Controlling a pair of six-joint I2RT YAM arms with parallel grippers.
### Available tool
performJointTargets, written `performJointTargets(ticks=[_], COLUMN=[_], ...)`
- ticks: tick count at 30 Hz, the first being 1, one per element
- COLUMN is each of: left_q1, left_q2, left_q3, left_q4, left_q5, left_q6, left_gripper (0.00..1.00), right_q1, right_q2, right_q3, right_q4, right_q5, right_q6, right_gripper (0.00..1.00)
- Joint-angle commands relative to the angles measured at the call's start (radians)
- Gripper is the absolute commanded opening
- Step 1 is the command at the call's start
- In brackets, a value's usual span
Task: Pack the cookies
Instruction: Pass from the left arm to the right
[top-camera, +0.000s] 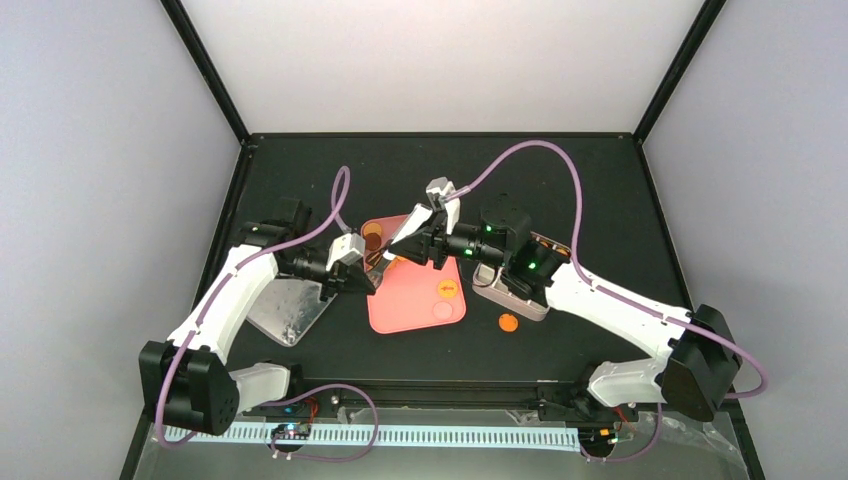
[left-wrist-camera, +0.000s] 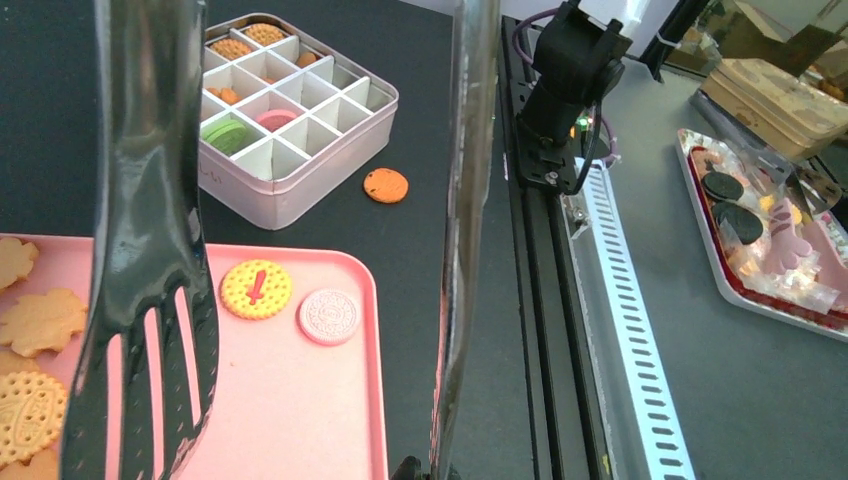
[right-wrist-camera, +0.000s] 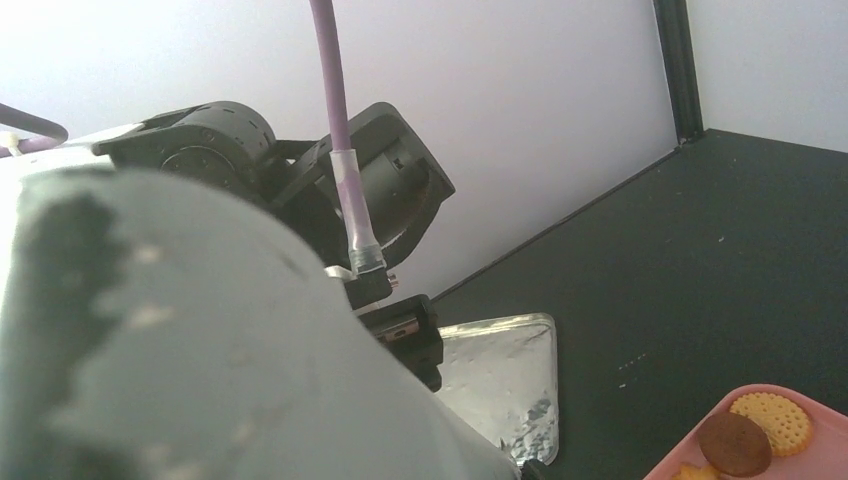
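Pink tray lies in the middle of the counter and carries most of the cookies — a yellow disc with a red mark and a pale pink one side by side toward its near right corner, golden ones crowded at its far end. Just right of the tray stands a pale tin split into square compartments. A green cookie and a pink one sit in neighbouring cells, and orange and golden ones sit in the cells at one side. One orange cookie lies on the counter beside the tin, touching neither tin nor tray.

Left pincer is clamped together on the dark metal tongs, whose slotted blade hangs above the tray. Right pincer hovers over the tray's far end — I cannot tell whether its jaws stand apart or together. A shiny lid rests on the counter left of the tray.
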Motion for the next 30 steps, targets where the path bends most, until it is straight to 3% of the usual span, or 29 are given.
performJointTargets(ticks=[1,16,25,26,30], left_q1=[0.003,0.002,0.003,0.003,0.004], left_q2=[-0.004,0.017,0.014,0.013,-0.009], left_q3=[0.046,0.068,0.073,0.074,0.067], left_q4=[-0.024,-0.081,-0.075,-0.05,0.11], left_q5=[0.034,0.017,-0.014,-0.031,-0.194], left_q6=[0.056,0.106,0.09,0.057,-0.141], left_gripper=[0.01,0.02,0.03,0.1,0.52], right_q1=[0.001,-0.001,-0.001,-0.001,-0.002], right_q2=[0.015,0.098,0.089,0.085,0.06], right_q3=[0.068,0.221,0.218,0.212,0.151], right_q4=[-0.013,-0.219,-0.262,-0.267,-0.253], right_q5=[-0.073,-0.237,-0.179,-0.143,0.065], right_q6=[-0.02,-0.172,-0.21,-0.219,-0.25], right_gripper=[0.49,0.57,0.39,0.38,0.33])
